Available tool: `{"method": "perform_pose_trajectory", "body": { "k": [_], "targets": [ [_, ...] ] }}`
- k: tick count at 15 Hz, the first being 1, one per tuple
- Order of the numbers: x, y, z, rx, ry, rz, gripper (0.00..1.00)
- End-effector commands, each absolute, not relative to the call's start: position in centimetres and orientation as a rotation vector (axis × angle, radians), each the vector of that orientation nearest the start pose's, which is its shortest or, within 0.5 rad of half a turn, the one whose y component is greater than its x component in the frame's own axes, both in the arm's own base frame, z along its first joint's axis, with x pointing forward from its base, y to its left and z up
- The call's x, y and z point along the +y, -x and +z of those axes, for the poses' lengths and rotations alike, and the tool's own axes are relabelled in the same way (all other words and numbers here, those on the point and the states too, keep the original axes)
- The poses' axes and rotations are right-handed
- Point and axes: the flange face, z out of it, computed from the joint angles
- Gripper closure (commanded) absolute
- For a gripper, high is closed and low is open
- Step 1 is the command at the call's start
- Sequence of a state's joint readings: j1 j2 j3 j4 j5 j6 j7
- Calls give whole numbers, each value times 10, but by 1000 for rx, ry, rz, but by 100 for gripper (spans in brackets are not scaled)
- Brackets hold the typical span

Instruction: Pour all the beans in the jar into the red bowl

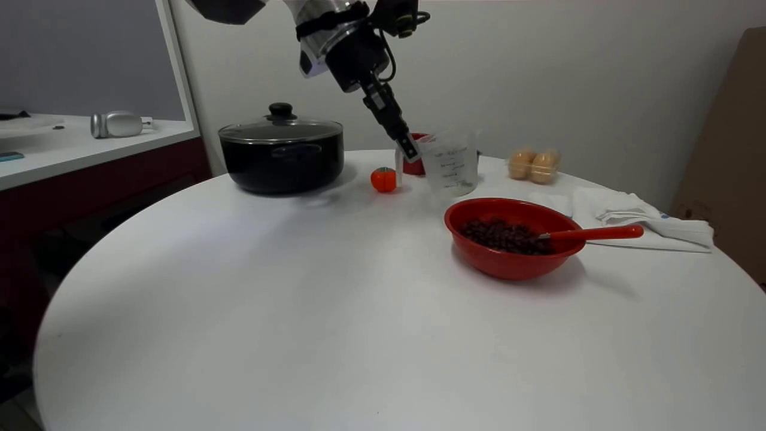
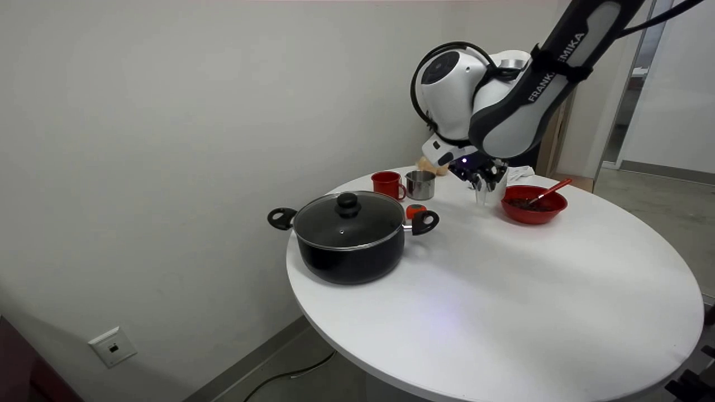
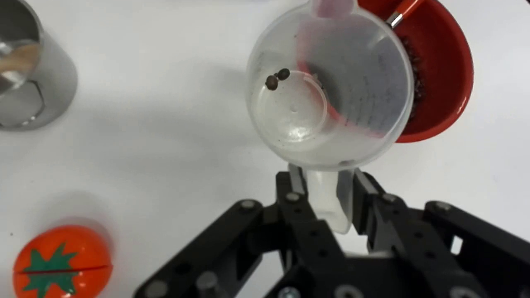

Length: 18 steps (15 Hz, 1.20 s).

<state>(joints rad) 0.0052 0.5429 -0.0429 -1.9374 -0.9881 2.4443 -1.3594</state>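
Note:
The clear jar (image 1: 453,166) is right of the gripper in an exterior view, slightly tilted; it also shows in an exterior view (image 2: 496,195) and the wrist view (image 3: 285,124). My gripper (image 3: 326,180) is shut on its handle. A couple of dark beans (image 3: 271,82) are inside the jar, plus a dark speck at the near wall. Whether the jar touches the table is unclear. The red bowl (image 1: 508,268) holds a dark mass of beans (image 1: 499,234). The bowl (image 3: 445,95) is beyond the jar at upper right in the wrist view, partly hidden by it.
A red-handled utensil (image 1: 598,233) leans in the bowl. A black lidded pot (image 2: 349,254), red cup (image 2: 386,183), metal cup (image 2: 420,185) and toy tomato (image 3: 62,265) stand nearby. Eggs (image 1: 532,166) and white cloths (image 1: 652,218) lie at the table's far side.

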Motion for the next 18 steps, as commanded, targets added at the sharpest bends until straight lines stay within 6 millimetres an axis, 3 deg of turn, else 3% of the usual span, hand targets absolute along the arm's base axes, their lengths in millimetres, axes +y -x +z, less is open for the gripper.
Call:
{"method": "perform_pose_trajectory", "body": {
  "k": [1, 11, 12, 13, 18],
  "targets": [
    [-19, -597, 201, 2446, -1221, -592, 93],
    [-10, -578, 187, 2745, -1015, -646, 93],
    [-9, -576, 184, 2776, -985, -659, 49],
    [-9, -575, 182, 2792, -964, -673, 46],
    [-10, -573, 185, 2853, -894, -706, 10]
  ]
}}
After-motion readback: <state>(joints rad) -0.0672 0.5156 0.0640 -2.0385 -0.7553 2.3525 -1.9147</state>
